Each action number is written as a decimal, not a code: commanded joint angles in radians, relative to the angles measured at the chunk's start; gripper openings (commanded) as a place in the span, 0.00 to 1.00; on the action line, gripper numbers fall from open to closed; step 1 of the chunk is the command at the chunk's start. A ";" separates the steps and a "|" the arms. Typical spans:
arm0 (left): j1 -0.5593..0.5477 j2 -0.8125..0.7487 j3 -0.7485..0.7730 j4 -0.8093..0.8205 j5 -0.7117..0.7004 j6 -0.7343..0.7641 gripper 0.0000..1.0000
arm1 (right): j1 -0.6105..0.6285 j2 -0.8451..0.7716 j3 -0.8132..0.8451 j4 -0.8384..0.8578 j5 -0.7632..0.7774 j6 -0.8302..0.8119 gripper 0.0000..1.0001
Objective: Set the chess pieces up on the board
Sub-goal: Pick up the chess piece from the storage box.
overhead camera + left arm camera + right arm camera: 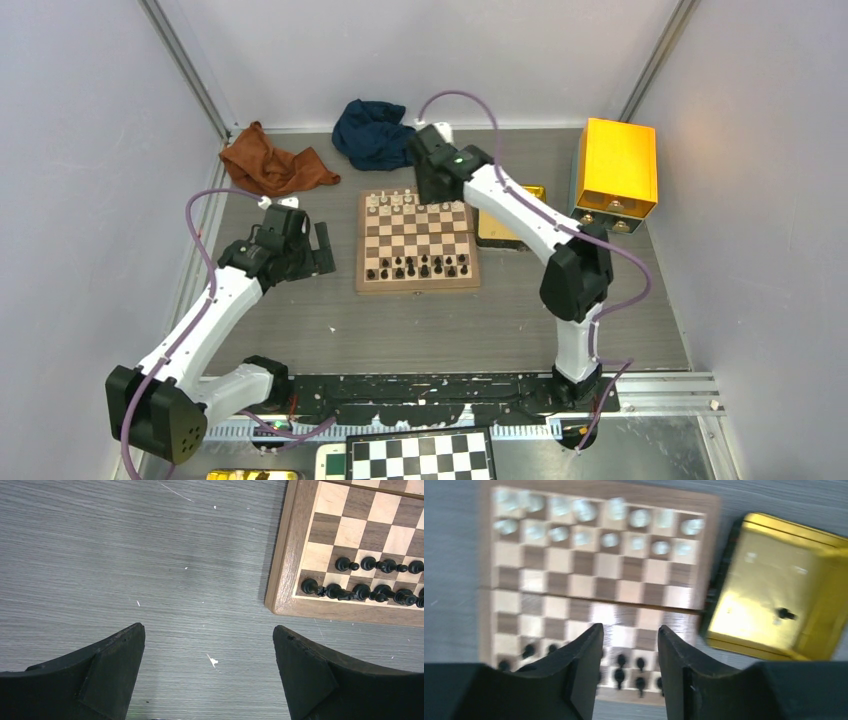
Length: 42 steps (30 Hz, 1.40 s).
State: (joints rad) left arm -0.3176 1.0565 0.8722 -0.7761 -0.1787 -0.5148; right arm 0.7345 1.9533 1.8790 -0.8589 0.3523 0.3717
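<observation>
The wooden board lies mid-table. Tiny black chess pieces stand on its two near rows and cream pieces on its two far rows. My left gripper is open and empty over bare table, just left of the board's near left corner; black pieces show at the right of that view. My right gripper hovers above the board's far edge, open and empty. Its blurred view shows most of the board. One black piece lies in the gold tin tray.
The gold tray sits against the board's right side, partly under the right arm. A gold box stands at the back right. An orange-brown cloth and a dark blue cloth lie at the back. A black-and-white checkered board is below the arm bases.
</observation>
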 commanded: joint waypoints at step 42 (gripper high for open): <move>0.007 0.069 0.073 0.001 -0.014 0.017 1.00 | -0.538 -0.069 -0.503 0.270 -0.029 0.119 0.46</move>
State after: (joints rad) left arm -0.3172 1.1263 0.9009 -0.7784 -0.1802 -0.5133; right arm 0.2054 1.8748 1.3628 -0.6273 0.3267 0.4808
